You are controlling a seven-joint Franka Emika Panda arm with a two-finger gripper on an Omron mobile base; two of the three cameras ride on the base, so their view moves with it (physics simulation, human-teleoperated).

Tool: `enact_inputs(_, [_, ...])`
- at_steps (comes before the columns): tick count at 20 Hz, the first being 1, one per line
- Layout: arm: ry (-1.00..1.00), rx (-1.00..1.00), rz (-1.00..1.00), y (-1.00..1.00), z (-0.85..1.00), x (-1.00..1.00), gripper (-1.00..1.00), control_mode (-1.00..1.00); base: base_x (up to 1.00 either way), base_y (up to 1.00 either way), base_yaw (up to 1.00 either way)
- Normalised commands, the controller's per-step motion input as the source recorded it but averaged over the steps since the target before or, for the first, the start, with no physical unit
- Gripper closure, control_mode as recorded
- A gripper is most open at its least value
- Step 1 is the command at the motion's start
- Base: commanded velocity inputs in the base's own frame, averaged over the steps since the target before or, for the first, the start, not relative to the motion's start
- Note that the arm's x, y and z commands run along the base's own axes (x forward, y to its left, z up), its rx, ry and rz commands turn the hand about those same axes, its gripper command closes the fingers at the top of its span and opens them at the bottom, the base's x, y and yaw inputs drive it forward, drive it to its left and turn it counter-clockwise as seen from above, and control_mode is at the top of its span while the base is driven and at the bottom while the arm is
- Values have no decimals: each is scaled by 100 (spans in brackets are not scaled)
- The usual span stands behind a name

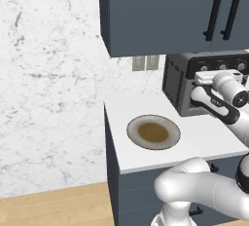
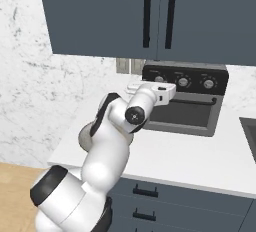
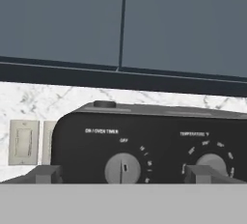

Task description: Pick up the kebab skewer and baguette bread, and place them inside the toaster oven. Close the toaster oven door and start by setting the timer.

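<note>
The toaster oven (image 2: 186,101) stands at the back of the counter, its door (image 2: 182,115) shut flat with the bar handle (image 2: 195,101) across the top. My gripper (image 3: 123,175) is open just in front of the oven's black control panel. Its two fingertips (image 3: 48,174) flank the left timer knob (image 3: 123,168), which points to off. A second knob (image 3: 211,162) labelled temperature shows to the right. In the left base view my hand (image 1: 210,80) hovers before the oven's upper front (image 1: 214,64). The kebab skewer and the baguette bread are out of view.
A round grey plate (image 1: 133,127) with a brownish centre lies bare on the white counter (image 1: 204,140). Blue-grey wall cabinets (image 1: 160,10) hang low above the oven. Wall switches (image 1: 146,63) sit behind it. A sink edge (image 2: 248,128) is at the right.
</note>
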Motion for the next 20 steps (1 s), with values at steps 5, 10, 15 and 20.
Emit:
enact_inputs(5, [-1,0,1,0,-10,9,-100,-100,0,0,0])
enact_inputs(10, [-1,0,1,0,-2,19,-100,-100,0,0,0])
enact_inputs(15, [-1,0,1,0,-1,15,-100,-100,0,0,0])
enact_inputs(20, [-2,0,0,0,-8,2,-100,-100,0,0,0])
